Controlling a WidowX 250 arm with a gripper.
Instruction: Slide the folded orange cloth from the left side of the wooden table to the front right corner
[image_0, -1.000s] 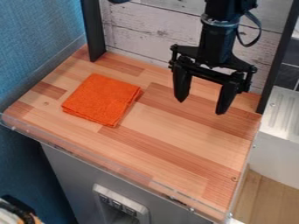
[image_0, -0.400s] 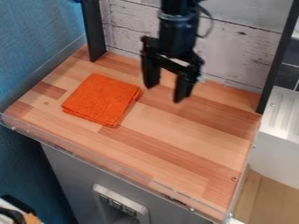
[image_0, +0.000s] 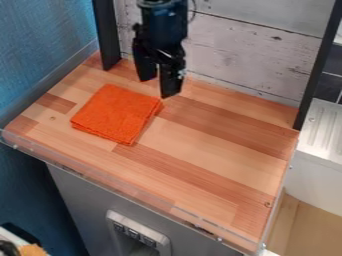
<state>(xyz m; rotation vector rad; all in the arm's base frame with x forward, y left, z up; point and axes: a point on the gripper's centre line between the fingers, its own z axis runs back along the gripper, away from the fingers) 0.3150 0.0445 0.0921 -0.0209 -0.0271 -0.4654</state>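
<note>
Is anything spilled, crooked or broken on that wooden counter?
Nothing stands out: the orange cloth lies flat and neatly folded on the wooden countertop, with no visible spill or damage. The black gripper hangs near the cloth, its fingers apart.

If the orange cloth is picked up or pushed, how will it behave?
The orange cloth looks like soft fabric, so it would probably droop. Its edge seems folded in layers, so lifting one corner may unfold it. Lying flat on the wooden counter, it should slide or bunch, not tip.
</note>
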